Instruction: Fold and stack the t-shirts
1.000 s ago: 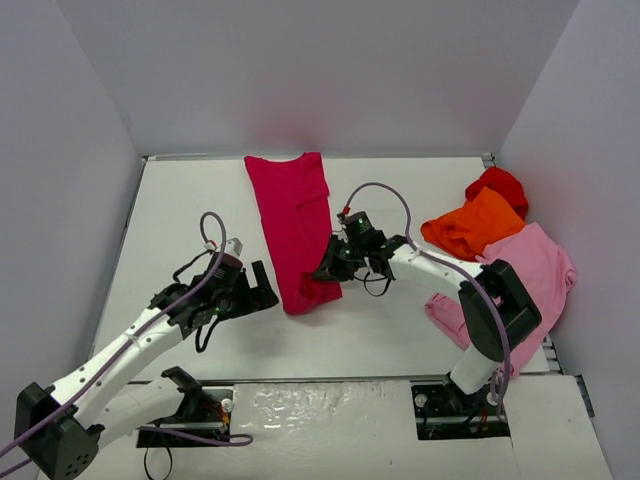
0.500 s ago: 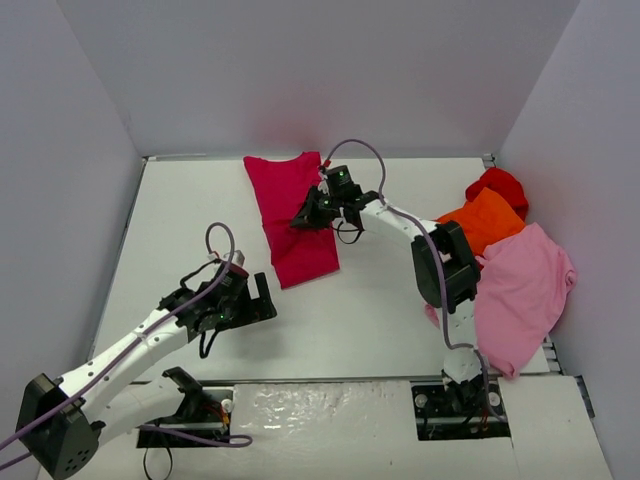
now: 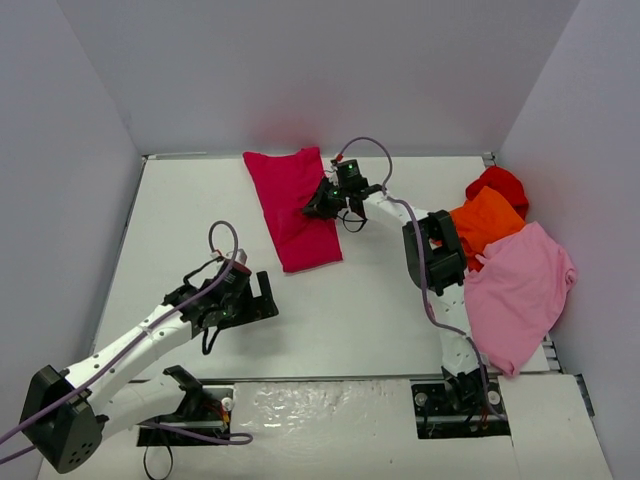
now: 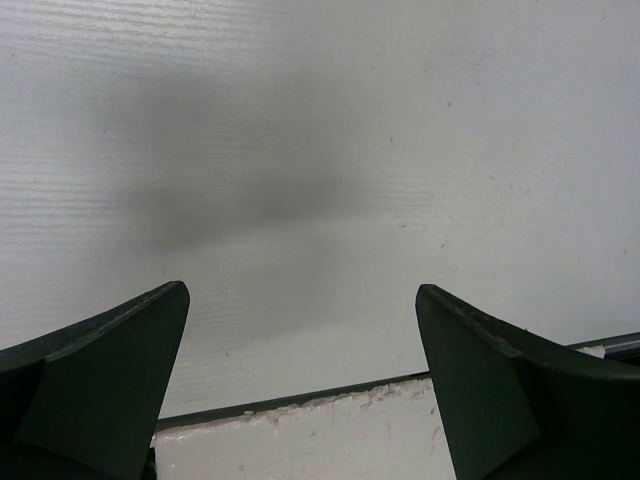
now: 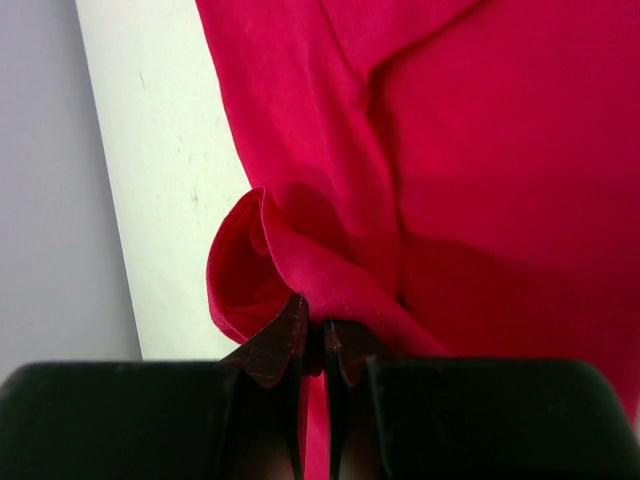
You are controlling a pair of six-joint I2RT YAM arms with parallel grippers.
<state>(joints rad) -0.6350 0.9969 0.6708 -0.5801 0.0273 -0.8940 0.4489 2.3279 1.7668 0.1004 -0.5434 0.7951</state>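
Right gripper [image 5: 312,335] pinching a fold of the raspberry-red t-shirt [image 3: 295,210] at the far middle of the table [image 3: 380,300].
Its jaws are pressing together on a raised loop of cloth at the shirt's right edge, a grip that the right wrist view is showing plainly and the top view only hinting at; the shirt is lying as a long strip, its long axis running from the back wall toward the arms, the near end slanting slightly right; the top view alone is taking in the orange t-shirt [image 3: 485,222], bright red t-shirt [image 3: 497,183] and pale pink t-shirt [image 3: 520,290] heaped at the table's right edge, well apart from the strip; the left gripper [image 3: 262,300] is hovering near the left front, jaws spread wide, its wrist view showing only white table between them.
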